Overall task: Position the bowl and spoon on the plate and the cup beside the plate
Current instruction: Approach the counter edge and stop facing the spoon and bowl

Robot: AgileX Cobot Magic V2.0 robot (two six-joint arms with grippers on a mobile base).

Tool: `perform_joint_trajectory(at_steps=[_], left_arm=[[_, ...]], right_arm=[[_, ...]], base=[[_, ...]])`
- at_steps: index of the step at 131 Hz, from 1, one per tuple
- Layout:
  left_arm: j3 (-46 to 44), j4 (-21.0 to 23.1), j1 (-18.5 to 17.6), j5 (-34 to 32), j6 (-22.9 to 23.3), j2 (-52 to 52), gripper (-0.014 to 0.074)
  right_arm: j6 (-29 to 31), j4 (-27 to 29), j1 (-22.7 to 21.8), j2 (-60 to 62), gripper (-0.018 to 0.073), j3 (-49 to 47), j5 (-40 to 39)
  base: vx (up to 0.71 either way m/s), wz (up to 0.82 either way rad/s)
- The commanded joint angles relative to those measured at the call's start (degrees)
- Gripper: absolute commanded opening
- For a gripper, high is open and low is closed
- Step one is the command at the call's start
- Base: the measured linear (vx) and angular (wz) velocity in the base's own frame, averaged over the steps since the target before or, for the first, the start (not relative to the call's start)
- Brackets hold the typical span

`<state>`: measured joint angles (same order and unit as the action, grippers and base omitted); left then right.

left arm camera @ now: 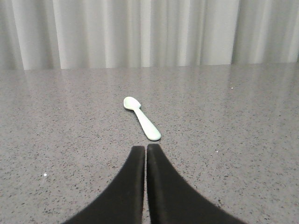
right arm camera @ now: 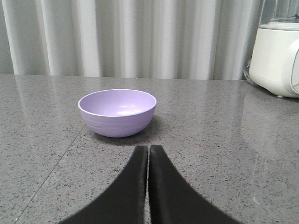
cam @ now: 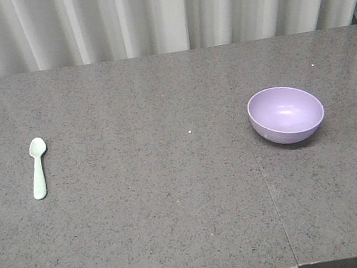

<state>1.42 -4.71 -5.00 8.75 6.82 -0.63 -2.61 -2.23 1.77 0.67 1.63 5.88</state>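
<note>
The black left fingers, pressed together and empty, point at the small pale mint-green plastic spoon lying just ahead on the speckled grey tabletop, handle nearest. The right fingers, likewise closed, face the round lavender-purple plastic bowl standing upright close ahead.

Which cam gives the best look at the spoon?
Left wrist view: the spoon lies close, just ahead of the left gripper, whole and sharp, bowl end pointing away. The front-facing view also shows it whole, but small, at the left of the table. The right wrist view does not show it.
</note>
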Motion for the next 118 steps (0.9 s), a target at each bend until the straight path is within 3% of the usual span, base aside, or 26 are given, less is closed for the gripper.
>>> perform_joint_trajectory(at_steps=[1,41,71,96,118], left_arm=[[0.6,0.4,-0.4,-4.2,0.5,-0.9,-0.0006],[0.6,0.4,-0.4,-4.2,0.5,-0.9,-0.0006],[-2.2,0.5,-0.4,-8.7,2.2,-0.5,-0.0006],[-9.0,0.5,-0.4,-8.1,7.1,9.1,-0.0006],[-15.9,0.4,-0.4,-7.1,6.9,24.7,-0.0006]], right_arm=[[0.5,-0.2,0.0,0.2,-0.0004,0.4,-4.5],[0.5,-0.2,0.0,0.2,-0.0004,0.2,-9.3],[0.7,0.0,0.0,-3.1,-0.0004,-5.4,-4.0],[1.4,-2.0,0.0,-18.4,-0.0004,-16.1,3.4],[1.3,0.0,0.0,-36.4,-0.0004,-28.7,11.8]], base=[[0.00,0.00],[0.00,0.00],[0.00,0.00],[0.00,0.00],[0.00,0.00]])
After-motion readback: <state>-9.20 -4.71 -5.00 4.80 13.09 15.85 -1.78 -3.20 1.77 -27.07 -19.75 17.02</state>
